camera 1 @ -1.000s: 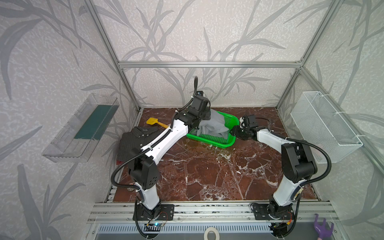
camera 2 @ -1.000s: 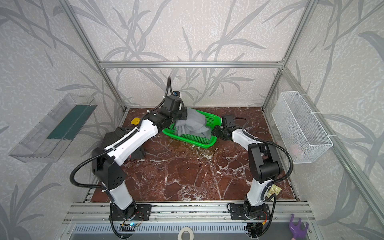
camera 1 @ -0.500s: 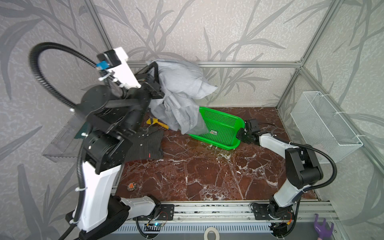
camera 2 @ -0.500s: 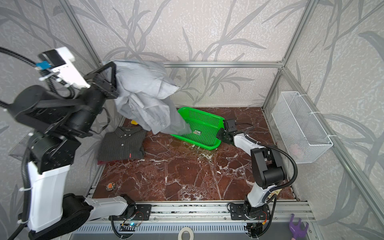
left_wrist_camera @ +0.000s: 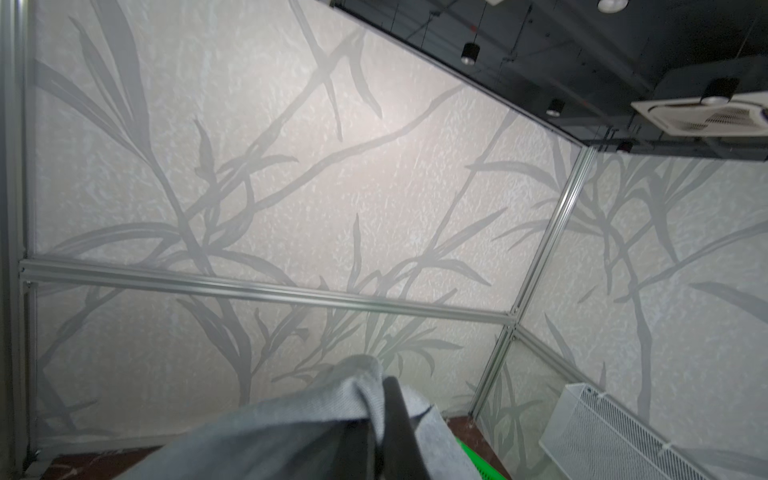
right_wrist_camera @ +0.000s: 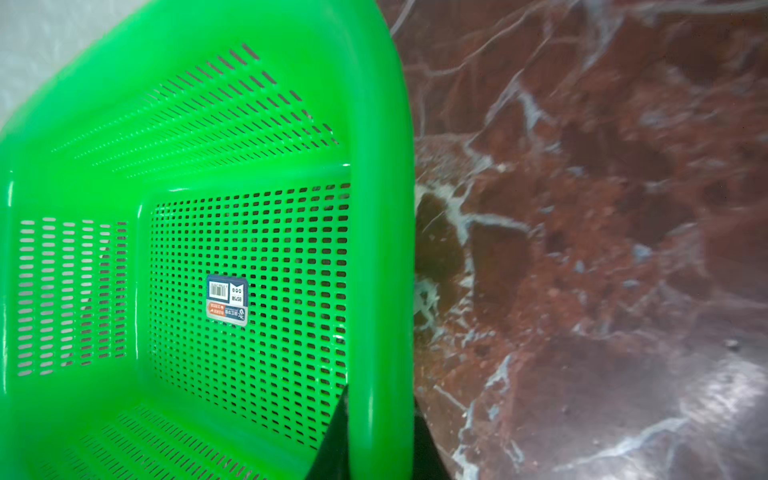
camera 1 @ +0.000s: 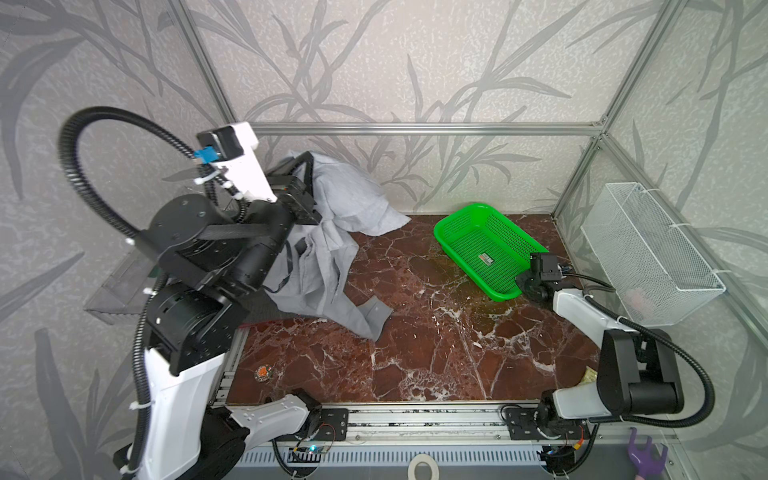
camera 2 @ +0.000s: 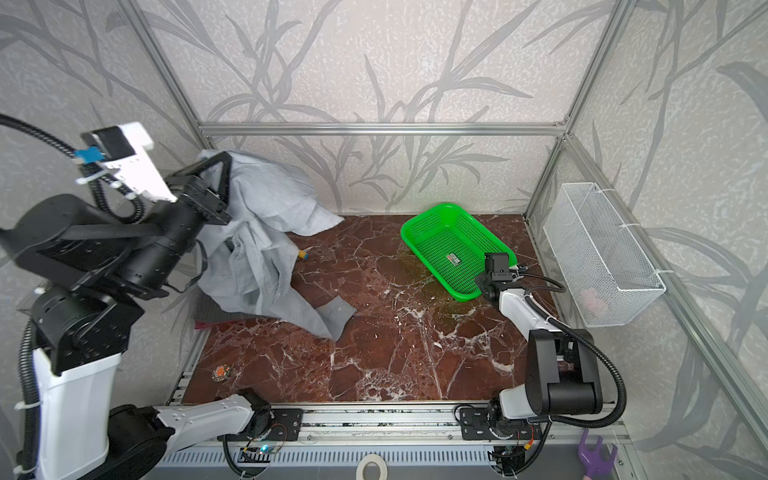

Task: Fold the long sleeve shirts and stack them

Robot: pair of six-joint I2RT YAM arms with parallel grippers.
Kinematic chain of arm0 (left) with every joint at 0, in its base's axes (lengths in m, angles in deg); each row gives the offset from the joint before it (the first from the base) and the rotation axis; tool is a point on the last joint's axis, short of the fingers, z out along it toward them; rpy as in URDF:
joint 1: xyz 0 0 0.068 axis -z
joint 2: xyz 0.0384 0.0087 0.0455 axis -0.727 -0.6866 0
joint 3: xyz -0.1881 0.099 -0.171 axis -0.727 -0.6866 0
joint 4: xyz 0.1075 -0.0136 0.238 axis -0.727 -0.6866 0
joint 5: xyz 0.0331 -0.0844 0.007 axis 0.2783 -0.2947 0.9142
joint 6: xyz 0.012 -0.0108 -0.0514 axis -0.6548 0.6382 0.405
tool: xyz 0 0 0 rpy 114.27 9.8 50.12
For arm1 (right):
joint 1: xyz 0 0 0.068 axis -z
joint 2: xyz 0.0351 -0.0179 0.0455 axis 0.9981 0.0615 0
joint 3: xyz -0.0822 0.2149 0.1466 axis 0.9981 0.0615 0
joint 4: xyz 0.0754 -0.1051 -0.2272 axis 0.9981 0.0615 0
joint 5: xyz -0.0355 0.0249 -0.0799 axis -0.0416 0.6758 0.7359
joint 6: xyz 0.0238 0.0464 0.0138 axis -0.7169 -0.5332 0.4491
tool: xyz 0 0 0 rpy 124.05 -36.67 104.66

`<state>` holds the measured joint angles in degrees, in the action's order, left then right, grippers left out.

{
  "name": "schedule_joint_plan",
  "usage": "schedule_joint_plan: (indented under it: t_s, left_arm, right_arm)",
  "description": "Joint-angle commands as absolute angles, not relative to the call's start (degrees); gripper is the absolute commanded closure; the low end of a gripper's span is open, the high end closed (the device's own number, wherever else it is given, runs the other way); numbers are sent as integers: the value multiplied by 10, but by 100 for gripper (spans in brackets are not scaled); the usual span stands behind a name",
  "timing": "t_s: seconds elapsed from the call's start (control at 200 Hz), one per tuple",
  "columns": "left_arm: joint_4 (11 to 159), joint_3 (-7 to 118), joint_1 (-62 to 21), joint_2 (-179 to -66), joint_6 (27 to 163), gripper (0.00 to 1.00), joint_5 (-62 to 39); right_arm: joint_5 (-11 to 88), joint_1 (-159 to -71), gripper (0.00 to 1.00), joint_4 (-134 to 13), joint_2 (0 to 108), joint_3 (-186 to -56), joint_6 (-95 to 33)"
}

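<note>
Noted left jaws pinched on grey shirt (camera 1: pixel 332 257), held high, draping onto bench (camera 1: pixel 415 353); right jaws clamped on basket (right_wrist_camera: pixel 382 166) rim.

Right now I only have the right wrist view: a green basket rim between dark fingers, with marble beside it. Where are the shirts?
Observer: The light-grey shirt hangs from the left fingers, high at the back left in both top views.
Reviewer: Is it clear of the table?
Observer: No, one cuff lies on the table.
Reviewer: And the others?
Observer: A dark shirt lies at the table's left edge, partly hidden by the hanging cloth. A dark red garment shows at its near edge.
</note>
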<state>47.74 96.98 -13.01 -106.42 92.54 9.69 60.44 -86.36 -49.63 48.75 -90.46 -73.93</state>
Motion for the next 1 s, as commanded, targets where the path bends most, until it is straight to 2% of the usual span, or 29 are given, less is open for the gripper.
schedule_joint_plan:
  t_s: [0.0,0.325,0.655,0.805,0.905,0.995]
  left_arm:
    - [492,916,-128,-1055,936,100,70]
    - [536,769,-116,-1040,983,100,54]
    - [550,706,-73,-1074,993,100,73]
    - [530,714,-69,-1097,995,100,76]
    - [512,728,-67,-1116,995,100,74]
    - [496,744,-67,-1133,1000,100,78]
  right_arm:
    - [674,-843,100,-487,469,-891,-781]
    - [710,-771,100,-483,492,-909,-780]
    - [698,-750,100,-456,517,-935,-772]
    - [679,-751,54,-453,508,-930,-768]
    - [656,-751,35,-447,492,-929,-764]
    - [639,-757,23,-442,467,-924,-762]
